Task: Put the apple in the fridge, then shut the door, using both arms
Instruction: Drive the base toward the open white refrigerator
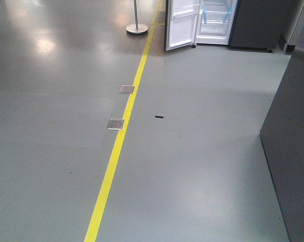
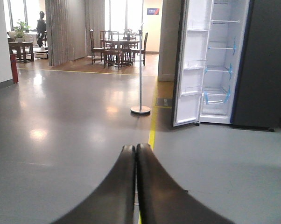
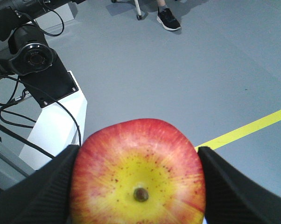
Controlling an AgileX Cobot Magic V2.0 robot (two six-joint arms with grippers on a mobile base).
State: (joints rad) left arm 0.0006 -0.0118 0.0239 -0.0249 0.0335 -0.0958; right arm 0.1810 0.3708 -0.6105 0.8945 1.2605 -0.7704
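Observation:
The red and yellow apple [image 3: 138, 172] fills the lower middle of the right wrist view, stem end toward the camera. My right gripper [image 3: 136, 182] is shut on it, one black finger pressed to each side. My left gripper [image 2: 135, 151] is shut on nothing, its two dark fingers touching, aimed across the floor. The fridge [image 2: 220, 65] stands far ahead with its white shelves and blue tape strips showing. Its door [image 2: 189, 65] hangs open to the left. In the front view the fridge [image 1: 215, 22] and the open door [image 1: 181, 24] sit at the top edge.
A yellow floor line [image 1: 122, 131] runs toward the fridge, with two metal floor plates [image 1: 115, 124] beside it. A post on a round base [image 2: 140, 109] stands left of the door. A grey cabinet panel [image 1: 293, 146] rises at the right. A person's shoe [image 3: 168, 21] and camera stand [image 3: 56, 116] are behind.

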